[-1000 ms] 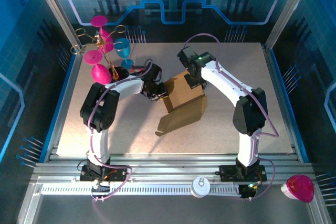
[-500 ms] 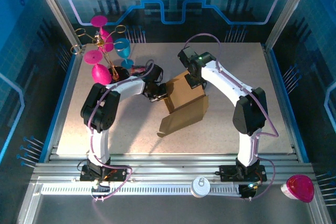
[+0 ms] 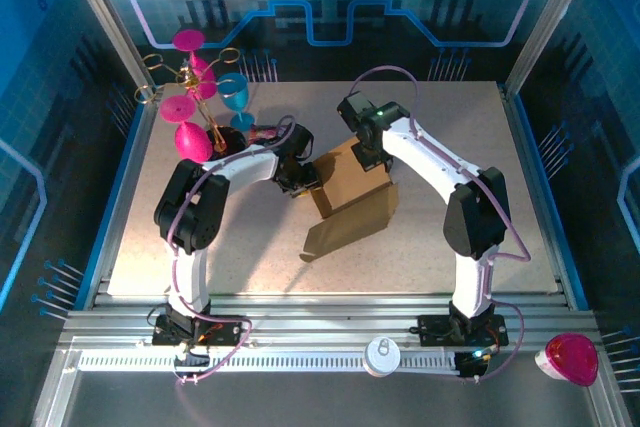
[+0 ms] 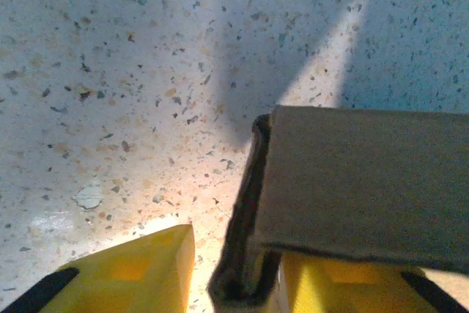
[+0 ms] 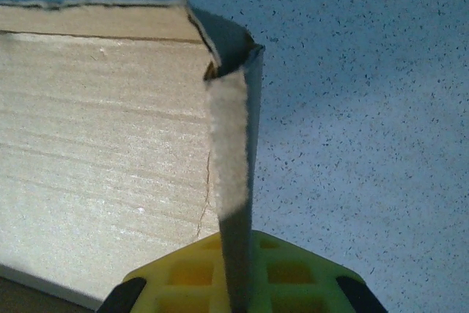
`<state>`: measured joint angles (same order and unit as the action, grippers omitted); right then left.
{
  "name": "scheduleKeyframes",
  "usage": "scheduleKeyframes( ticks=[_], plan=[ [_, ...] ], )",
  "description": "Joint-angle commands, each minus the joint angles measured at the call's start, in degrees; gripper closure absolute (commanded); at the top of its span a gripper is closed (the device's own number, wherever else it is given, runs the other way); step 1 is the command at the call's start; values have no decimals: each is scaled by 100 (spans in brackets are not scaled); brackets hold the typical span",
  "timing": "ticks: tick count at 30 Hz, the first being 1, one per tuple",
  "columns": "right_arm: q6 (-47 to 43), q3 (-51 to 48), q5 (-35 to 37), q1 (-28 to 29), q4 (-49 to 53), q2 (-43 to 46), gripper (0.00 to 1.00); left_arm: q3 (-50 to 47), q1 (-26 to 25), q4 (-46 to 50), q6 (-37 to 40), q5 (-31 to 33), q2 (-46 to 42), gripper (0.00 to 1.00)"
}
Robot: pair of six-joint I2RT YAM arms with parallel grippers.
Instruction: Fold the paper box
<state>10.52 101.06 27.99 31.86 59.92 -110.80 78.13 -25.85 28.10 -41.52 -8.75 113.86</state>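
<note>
Plain brown cardboard paper box (image 3: 350, 202), partly folded, at mid-table on the speckled tabletop (image 3: 200, 237), between the two arms; one long panel spreads toward the near side. Left gripper (image 3: 300, 173) stands at the box's left corner. In the left wrist view its yellow fingers (image 4: 132, 276) are parted, one clear of the cardboard, the other largely hidden under a panel (image 4: 359, 181). Right gripper (image 3: 372, 159), at the far edge, is clamped on an upright flap (image 5: 233, 181) seen edge-on. The flap covers its fingertips, and the box's interior cannot be made out.
</note>
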Motion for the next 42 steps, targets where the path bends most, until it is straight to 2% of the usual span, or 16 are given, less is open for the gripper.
scheduleKeyframes(
  ticks=[1,10,17,22,28,31,37,42],
  plan=[
    [46,-53,-42,22,-68,260,100,-175,-48,189,-225,-199,-435,58],
    [56,-95,-90,-2,-86,235,100,-797,-114,-460,-700,-600,-784,56],
    [30,-119,-113,-23,-86,252,100,-1142,-184,-769,-984,-606,-1021,55],
    [3,-95,-162,-48,-90,243,100,-1158,-192,-673,-943,-564,-914,64],
    [-20,-125,-197,-48,-78,239,100,-1018,-207,-547,-650,-218,-685,82],
    [-68,-139,-96,-13,-52,241,100,-874,-251,-264,-453,136,-669,98],
    [-40,-75,330,147,44,232,100,-649,-315,210,-322,659,-733,100],
    [189,59,1025,325,287,104,100,-505,-360,523,-352,950,-784,100]
  ],
)
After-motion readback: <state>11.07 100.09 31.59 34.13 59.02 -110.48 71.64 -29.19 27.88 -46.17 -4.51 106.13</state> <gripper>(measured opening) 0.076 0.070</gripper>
